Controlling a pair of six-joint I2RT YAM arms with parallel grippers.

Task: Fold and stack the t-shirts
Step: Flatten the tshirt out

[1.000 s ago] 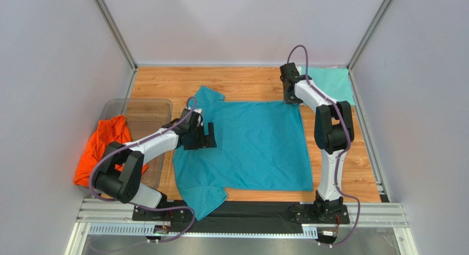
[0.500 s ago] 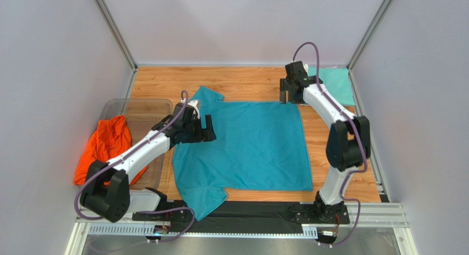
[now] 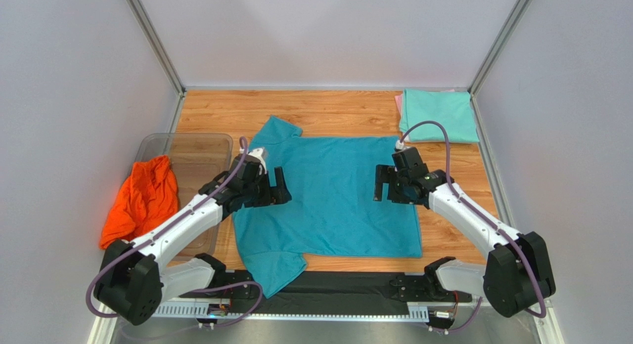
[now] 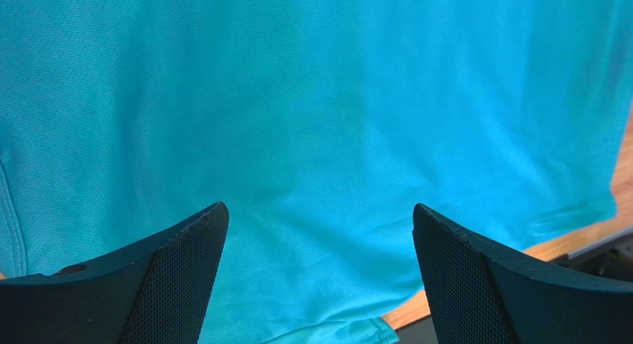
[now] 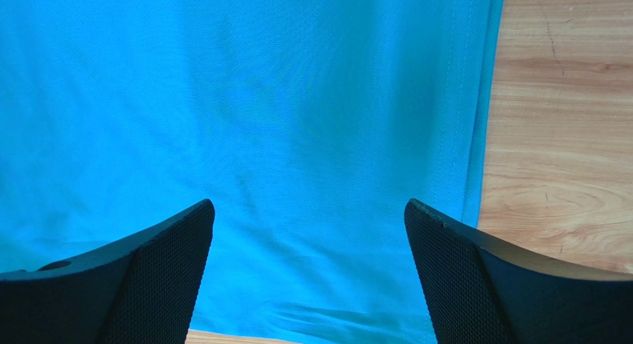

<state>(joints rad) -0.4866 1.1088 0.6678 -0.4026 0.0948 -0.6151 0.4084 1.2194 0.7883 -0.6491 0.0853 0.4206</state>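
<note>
We note the mint green shirt folded, possibly atop the pink shirt. The teal-blue shirt lies flat, unfolded. The orange shirt is pending. Left gripper and right gripper hang released, empty.

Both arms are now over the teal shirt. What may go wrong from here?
A sleeve of the teal t-shirt lies off the wooden table, so a fold may drag it crooked. The left gripper and right gripper stand open over flat cloth; a pinch there may bunch it. The orange t-shirt hangs over the clear tub and might slip.
</note>
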